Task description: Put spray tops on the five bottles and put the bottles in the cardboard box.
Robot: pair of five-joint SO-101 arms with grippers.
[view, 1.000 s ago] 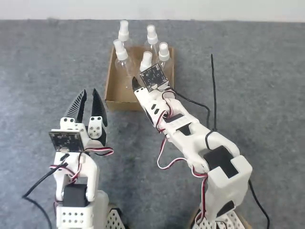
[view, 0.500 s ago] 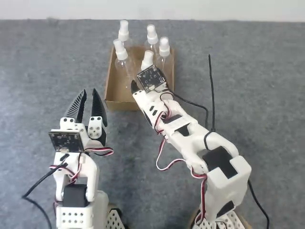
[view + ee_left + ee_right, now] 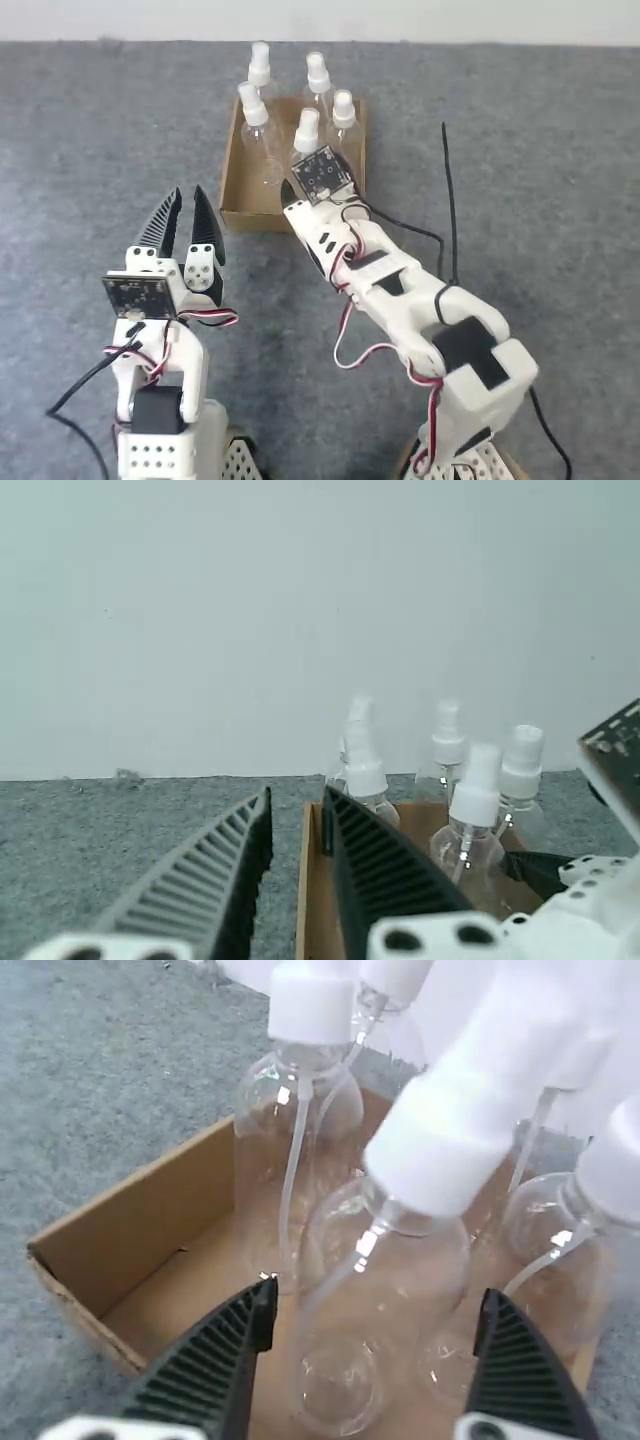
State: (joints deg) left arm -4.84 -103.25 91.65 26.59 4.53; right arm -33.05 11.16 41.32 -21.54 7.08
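The cardboard box (image 3: 240,190) lies at the table's far middle. Five clear bottles with white spray tops stand in or right behind it: two at the back (image 3: 260,65) (image 3: 318,72), one to the left (image 3: 250,105), one to the right (image 3: 343,108), one nearest (image 3: 306,128). My right gripper (image 3: 376,1302) is open over the box's near edge. Its black fingers (image 3: 215,1360) flank the nearest bottle (image 3: 385,1260) without clasping it. My left gripper (image 3: 187,200) rests near the table's front left, slightly open with nothing between its fingers, pointing toward the box (image 3: 310,880).
Grey carpet-like cloth (image 3: 90,150) covers the table on both sides of the box. A black cable (image 3: 448,200) runs along the right arm. A pale wall (image 3: 300,600) rises behind the table.
The right arm drew back a little toward the box's near edge. The right-hand bottle shifted a bit with it. The left arm has kept still.
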